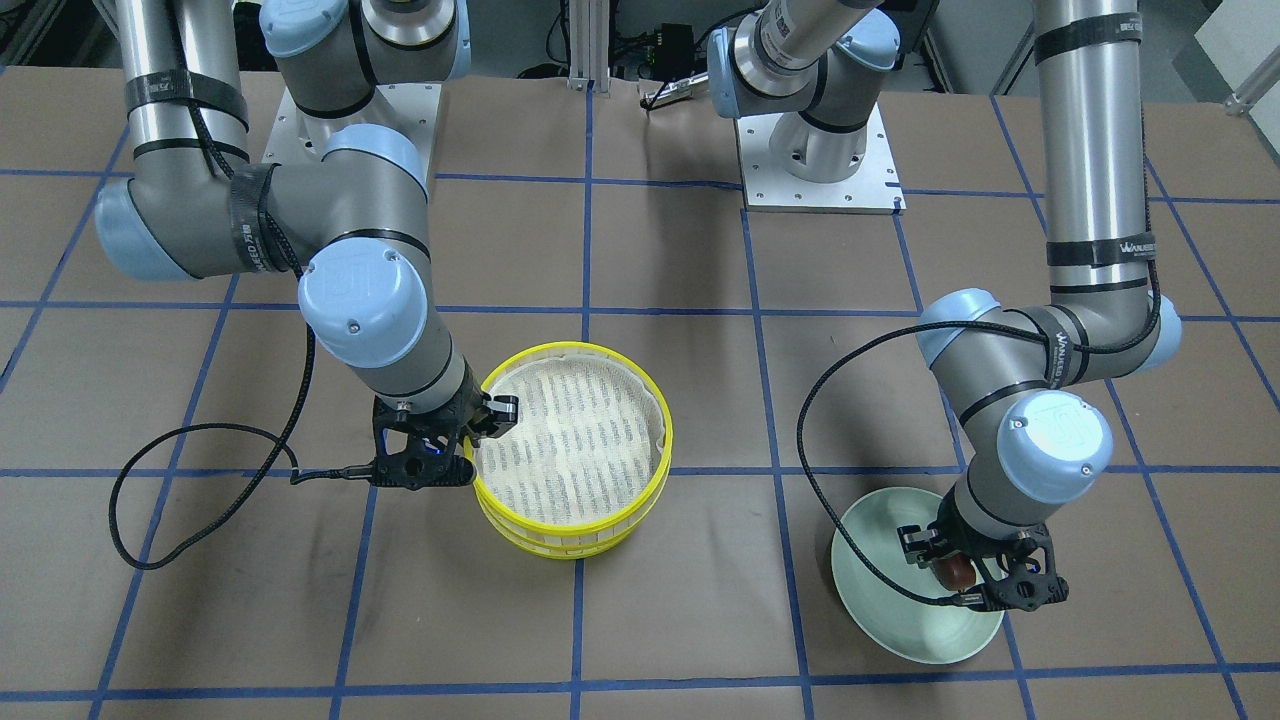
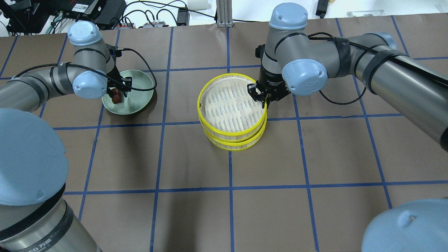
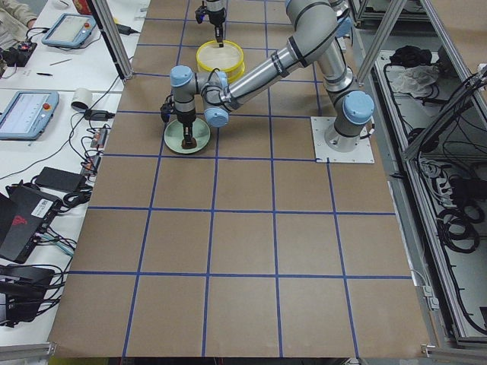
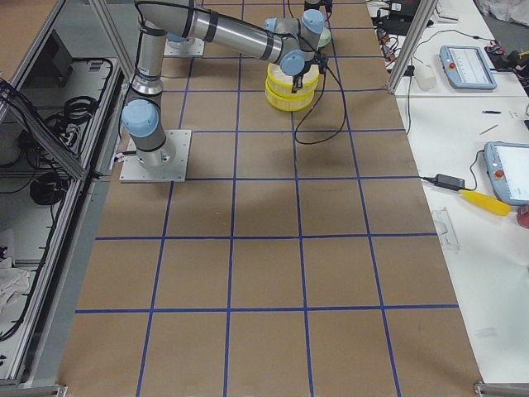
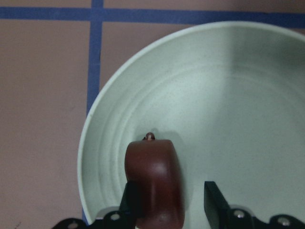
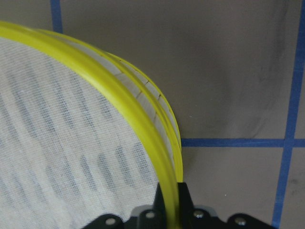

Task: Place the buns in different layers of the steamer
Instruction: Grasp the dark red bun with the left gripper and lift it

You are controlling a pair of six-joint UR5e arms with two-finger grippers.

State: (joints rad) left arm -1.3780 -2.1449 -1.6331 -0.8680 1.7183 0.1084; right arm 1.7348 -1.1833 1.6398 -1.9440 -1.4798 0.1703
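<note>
Brown bun [image 5: 155,181] in left hand's [image 5: 172,199] gap; right hand [image 6: 172,196] tight on top layer [image 1: 580,440].

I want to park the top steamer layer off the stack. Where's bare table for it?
Bare paper lies between the plate and the stack, and across the squares on the robot's side of the stack. Crowded: the plate, where the left end effector straddles the brown bun, and the stack's right flank, where the right end effector pinches the top layer.

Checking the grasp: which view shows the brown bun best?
Left wrist view: the brown bun fills the foreground on the plate. Front-facing and overhead show a small, partly hidden bit; the rest, nothing clear.
</note>
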